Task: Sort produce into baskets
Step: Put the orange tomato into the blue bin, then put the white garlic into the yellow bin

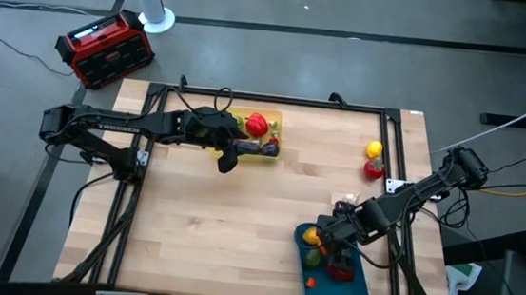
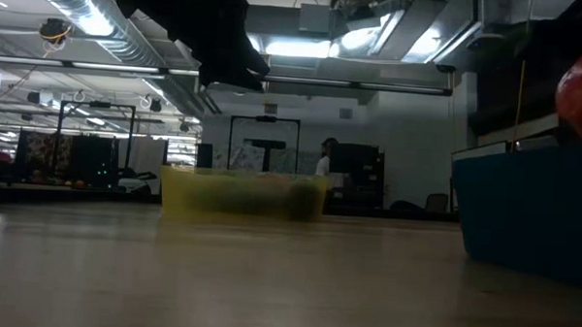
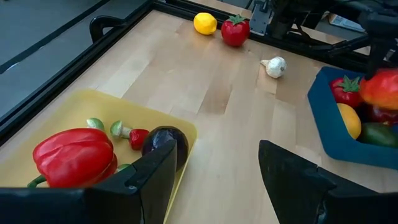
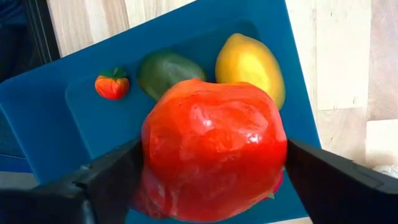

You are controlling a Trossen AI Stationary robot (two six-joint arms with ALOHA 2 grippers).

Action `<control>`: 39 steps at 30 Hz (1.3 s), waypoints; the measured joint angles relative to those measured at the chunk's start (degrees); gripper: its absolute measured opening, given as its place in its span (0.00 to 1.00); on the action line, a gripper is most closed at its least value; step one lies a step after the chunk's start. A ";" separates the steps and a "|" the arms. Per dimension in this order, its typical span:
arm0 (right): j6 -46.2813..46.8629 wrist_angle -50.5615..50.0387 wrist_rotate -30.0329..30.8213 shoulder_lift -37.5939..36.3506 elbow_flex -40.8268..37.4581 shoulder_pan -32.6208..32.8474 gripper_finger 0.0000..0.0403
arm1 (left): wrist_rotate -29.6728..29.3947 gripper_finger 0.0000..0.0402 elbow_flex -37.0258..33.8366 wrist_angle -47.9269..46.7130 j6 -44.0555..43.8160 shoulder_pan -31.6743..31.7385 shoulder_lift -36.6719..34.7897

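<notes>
Hanging directly over the teal-blue basket (image 4: 37, 99), the right tool (image 4: 211, 163) was letting go of a glossy red fruit (image 4: 214, 149), round and lumpy like a tomato, its two dark fingers opening on either side. The basket lay straight below the fruit, at the near right corner of the pale wooden worktop (image 1: 219, 211), so the release would need only a short drop. Already lying in that shallow, smooth-walled plastic basket were an egg-shaped yellow lemon (image 4: 250, 65), a dull green fruit (image 4: 166, 71) and a tiny red-orange piece with a green cap (image 4: 112, 86). The left tool (image 3: 214, 177) was at the near edge of the translucent yellow basket (image 3: 81, 106) on the far left part of the worktop, its fingers partly open and holding nothing. That basket held a shiny ribbed red pepper (image 3: 74, 155), a dark purple eggplant (image 3: 165, 142) and some small pieces. Loose on the worktop near the far right edge were a second lemon (image 3: 205, 23), a red tomato (image 3: 235, 31) and a white garlic bulb (image 3: 275, 66), all closer to the right arm than to the left.
</notes>
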 joint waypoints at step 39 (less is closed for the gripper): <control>-16.46 -19.43 10.05 -6.62 -6.90 -19.36 0.89 | 0.00 0.56 0.00 -0.01 0.74 0.00 0.00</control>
